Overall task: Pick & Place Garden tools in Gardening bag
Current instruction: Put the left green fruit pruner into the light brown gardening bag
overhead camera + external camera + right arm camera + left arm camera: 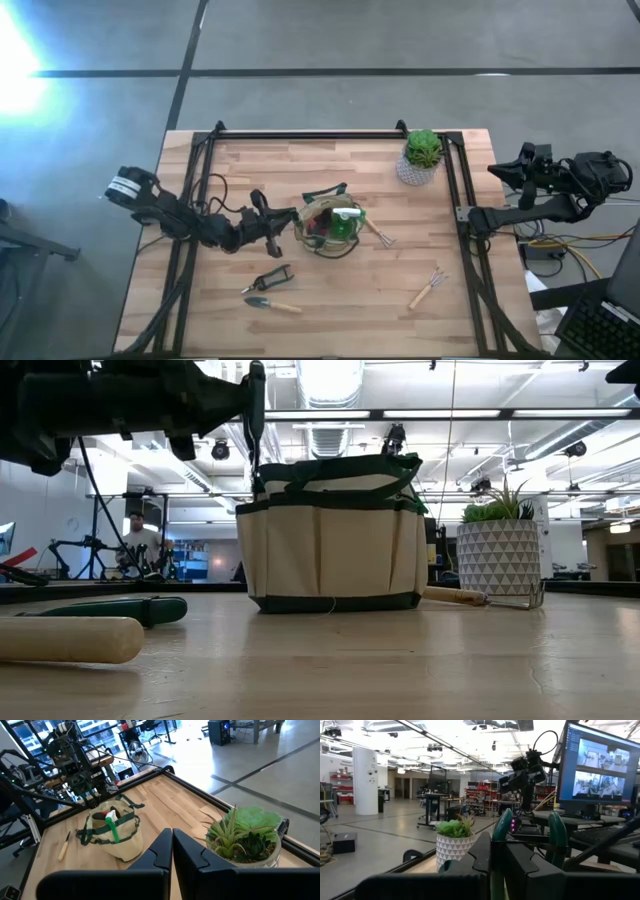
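As seen from the high view, the left gripper (283, 218) is held at the left rim of the gardening bag (328, 228) at table centre, fingers closed on a green-handled tool w/ its handles sticking up; the right gripper (497, 170) is parked off the table's right edge, fingers shut, empty. Pruners (268, 279) and a trowel (272, 304) lie near-left of the bag, a fork (427, 289) near-right, another fork (377, 234) just right of the bag, the potted plant (421, 157) far-right. Low view: bag (332, 532) upright, trowel handle (70, 639) nearest. Left wrist view: green handles (556, 837) are seen btwn the fingers. Right wrist view: bag (113, 831) left of the plant (246, 836).
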### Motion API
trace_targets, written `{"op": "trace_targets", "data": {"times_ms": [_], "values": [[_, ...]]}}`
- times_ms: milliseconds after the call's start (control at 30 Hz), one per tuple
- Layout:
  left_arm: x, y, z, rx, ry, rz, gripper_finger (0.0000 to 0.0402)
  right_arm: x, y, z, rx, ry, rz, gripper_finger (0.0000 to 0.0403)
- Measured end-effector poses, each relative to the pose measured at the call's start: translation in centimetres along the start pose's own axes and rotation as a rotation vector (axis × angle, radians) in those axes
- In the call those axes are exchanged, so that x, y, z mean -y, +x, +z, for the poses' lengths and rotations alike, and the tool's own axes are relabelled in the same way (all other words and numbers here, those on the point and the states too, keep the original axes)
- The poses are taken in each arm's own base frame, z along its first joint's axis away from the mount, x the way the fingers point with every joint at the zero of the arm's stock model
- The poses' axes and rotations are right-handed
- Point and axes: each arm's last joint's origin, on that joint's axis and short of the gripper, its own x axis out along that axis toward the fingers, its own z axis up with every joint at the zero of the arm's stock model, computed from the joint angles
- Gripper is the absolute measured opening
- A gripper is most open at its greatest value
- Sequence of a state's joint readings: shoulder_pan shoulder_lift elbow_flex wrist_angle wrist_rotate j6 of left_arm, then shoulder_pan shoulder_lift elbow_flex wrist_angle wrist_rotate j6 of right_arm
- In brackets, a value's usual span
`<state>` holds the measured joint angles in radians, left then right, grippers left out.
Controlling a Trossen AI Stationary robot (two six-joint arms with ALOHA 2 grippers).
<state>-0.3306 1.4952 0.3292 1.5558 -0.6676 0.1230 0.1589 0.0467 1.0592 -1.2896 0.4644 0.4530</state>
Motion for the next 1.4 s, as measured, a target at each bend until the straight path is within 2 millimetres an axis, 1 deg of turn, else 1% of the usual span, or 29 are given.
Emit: {"op": "trace_targets", "data": {"times_ms": [500, 700, 1167, 1300, 1400], "values": [[0.0, -0.5, -1.1, -0.044, 0.07, -0.015, 0.0025, 0.0, 0.0, 0.0, 0.0, 0.0, 0.0, 0.0008], [0.0, -0.6, -1.1, -0.042, 0.097, -0.017, 0.0025, 0.0, 0.0, 0.0, 0.0, 0.0, 0.0, 0.0008], [0.5, -0.6, -0.4, 0.007, 0.07, -0.217, 0.0025, 0.0, 0.0, 0.0, 0.0, 0.0, 0.0, 0.0008], [0.6, -0.7, -0.4, 0.014, 0.07, -0.257, 0.0025, 0.0, 0.0, 0.0, 0.0, 0.0, 0.0, 0.0008], [0.6, -0.6, -0.4, 0.013, 0.074, -0.255, 0.0025, 0.0, 0.0, 0.0, 0.0, 0.0, 0.0, 0.0008]]}}
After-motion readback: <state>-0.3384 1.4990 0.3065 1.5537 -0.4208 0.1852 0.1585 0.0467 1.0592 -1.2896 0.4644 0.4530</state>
